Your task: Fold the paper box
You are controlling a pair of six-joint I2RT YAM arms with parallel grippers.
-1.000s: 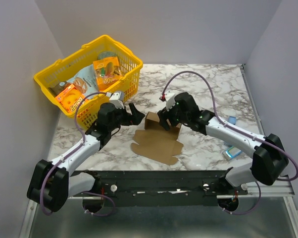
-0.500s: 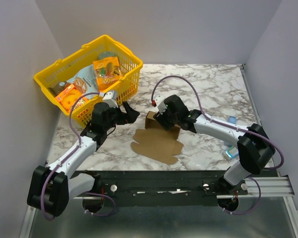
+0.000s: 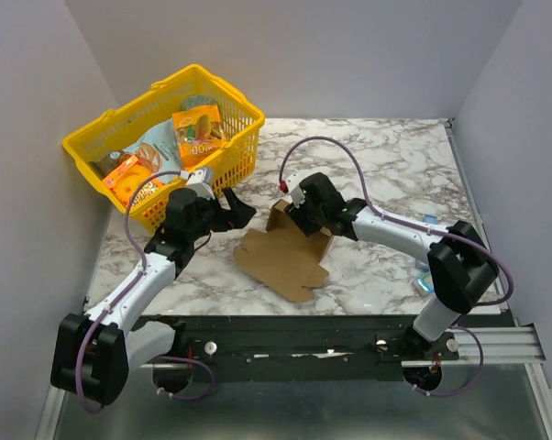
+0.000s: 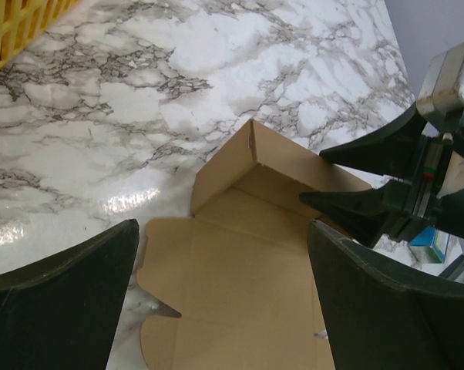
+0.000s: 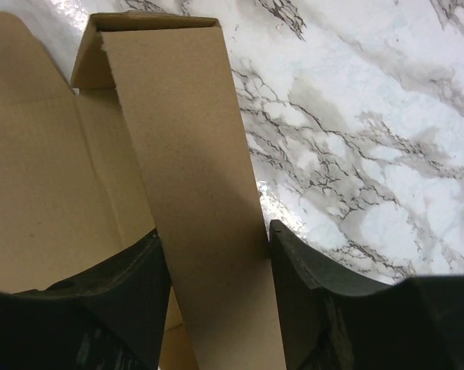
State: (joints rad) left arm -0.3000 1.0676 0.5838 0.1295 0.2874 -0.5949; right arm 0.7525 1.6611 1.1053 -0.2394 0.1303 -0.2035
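Broadly, the scene is carried by a marble table (image 3: 395, 156), at whose far left corner a yellow basket (image 3: 93, 137) is set. The paper box (image 3: 281, 261) is found at the middle of the table, between the two arms and just near of the basket. Most of the sheet is seen lying flat, with its flaps spread toward the near edge. Only the far end has been raised: two short walls are stood up and met in a corner, as is shown in the left wrist view. The task is therefore judged to be at an early stage. The other walls are yet to be lifted and the tabs and lid tucked in.

The right gripper (image 3: 299, 220) is clamped on one raised wall of the box, with cardboard pressed between its fingers (image 5: 116, 308). The left gripper (image 3: 239, 209) is held spread wide and empty beside the basket, just left of the box.

No print is seen on the cardboard. Snack packs (image 3: 198, 128) are held in the basket, and bold lettering is carried on them, but it cannot be read reliably. Two small blue packets (image 3: 425, 282) are left at the right, and their labels are too small to be made out.
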